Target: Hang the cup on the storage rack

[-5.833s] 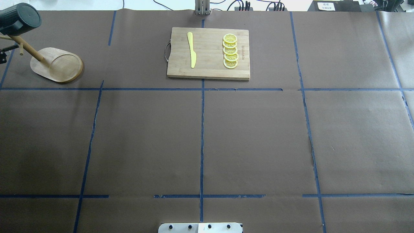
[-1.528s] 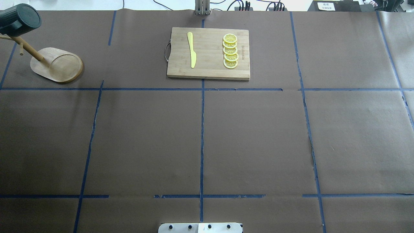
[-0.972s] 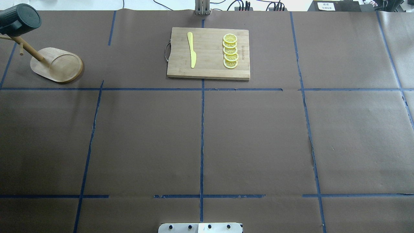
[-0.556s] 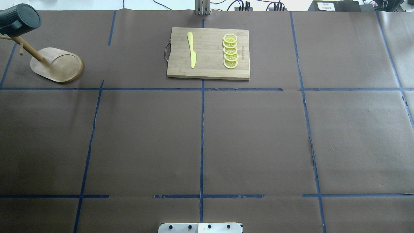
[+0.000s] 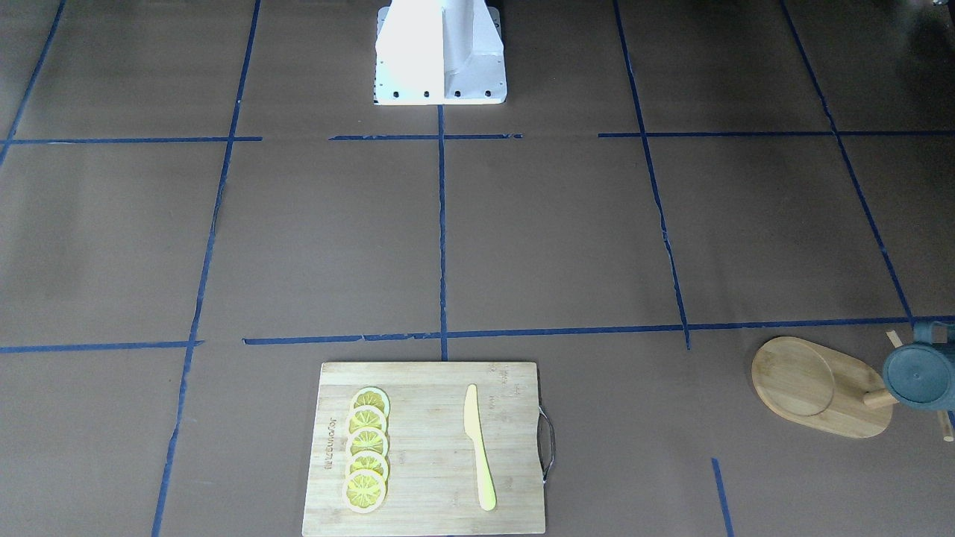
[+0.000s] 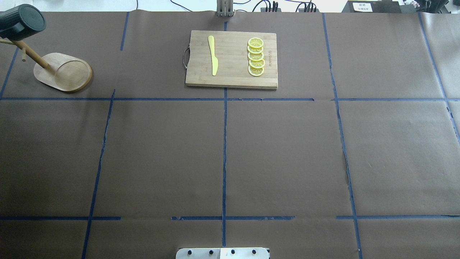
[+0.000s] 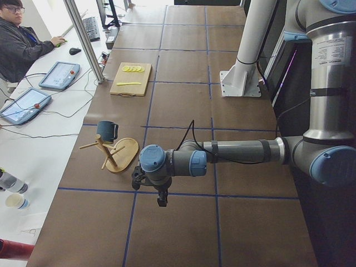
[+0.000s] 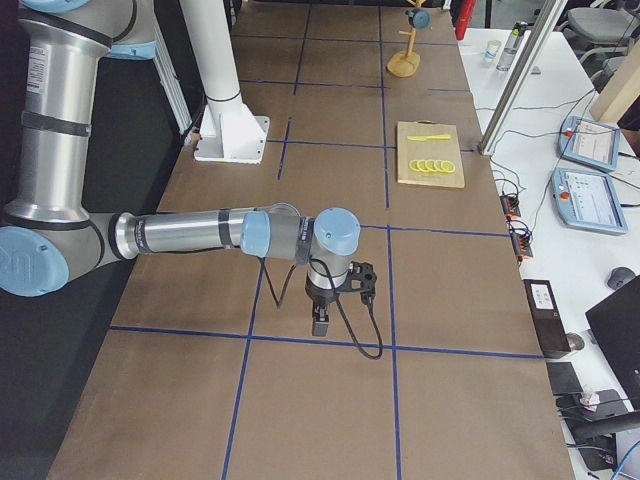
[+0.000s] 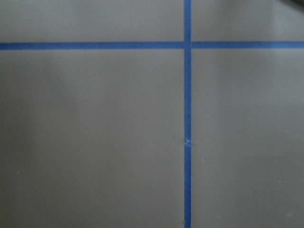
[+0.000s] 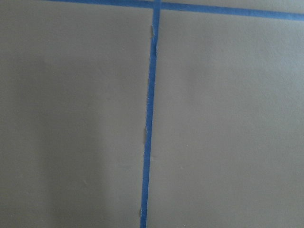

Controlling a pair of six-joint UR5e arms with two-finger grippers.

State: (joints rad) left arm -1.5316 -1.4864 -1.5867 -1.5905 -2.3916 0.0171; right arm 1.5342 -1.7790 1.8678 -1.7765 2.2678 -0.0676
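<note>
The dark teal cup hangs on a peg of the bamboo storage rack at the table's far left corner, its bottom facing the overhead camera. The cup and the rack also show in the front view, and in the left view the cup is on the rack. My left gripper hangs over bare table, apart from the rack. My right gripper hangs over the table's other end. Both show only in side views, so I cannot tell whether they are open or shut.
A bamboo cutting board with a yellow knife and several lemon slices lies at the far middle. Blue tape lines cross the brown paper. Both wrist views show only paper and tape. An operator sits at a side desk.
A dark part at the left edge beside the rack, seen 5.8 s ago, has left the overhead view. The cup and rack have not moved.
</note>
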